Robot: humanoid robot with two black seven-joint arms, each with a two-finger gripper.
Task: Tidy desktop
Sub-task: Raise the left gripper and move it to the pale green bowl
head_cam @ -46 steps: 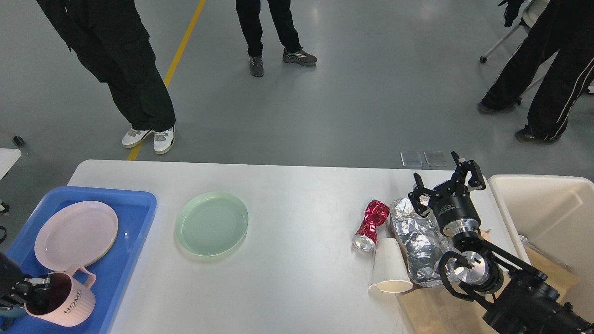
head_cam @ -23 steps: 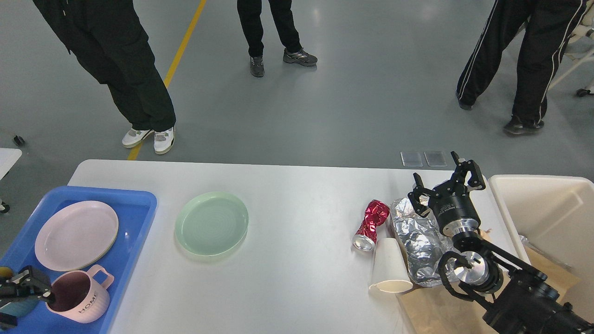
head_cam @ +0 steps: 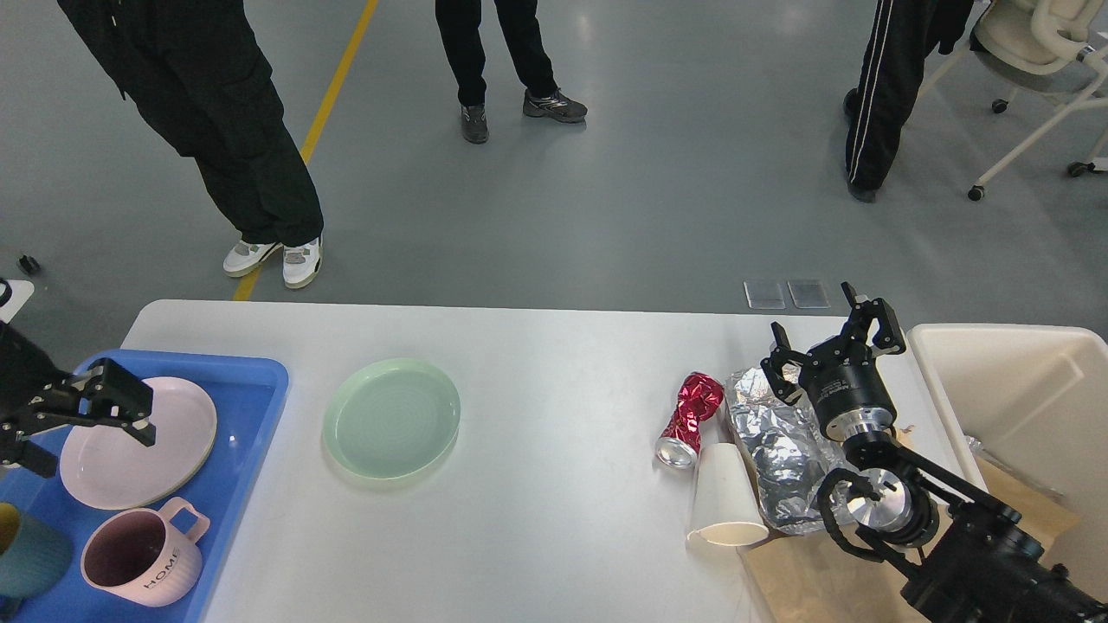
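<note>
The white desktop (head_cam: 554, 363) holds a light green plate (head_cam: 391, 418) left of centre. At the right lie a crushed red can (head_cam: 688, 420), a white paper cup (head_cam: 725, 497) on its side and crumpled foil (head_cam: 779, 446). My left gripper (head_cam: 138, 414) is open and empty, above the pink plate (head_cam: 164, 450) in the blue tray (head_cam: 260, 381). A pink mug (head_cam: 143, 561) marked HOME stands upright in the tray, apart from the gripper. My right gripper (head_cam: 827, 342) is open and empty, just above the far right edge of the foil.
A teal cup (head_cam: 26, 549) stands at the tray's near left. A cream bin (head_cam: 1030, 398) stands off the table's right end. Brown cardboard (head_cam: 805, 575) lies under my right arm. People stand on the floor beyond the table's far edge.
My left gripper has let go of the pink mug, which now stands in the tray. It has risen and moved away over the pink plate. The right arm has not moved.
</note>
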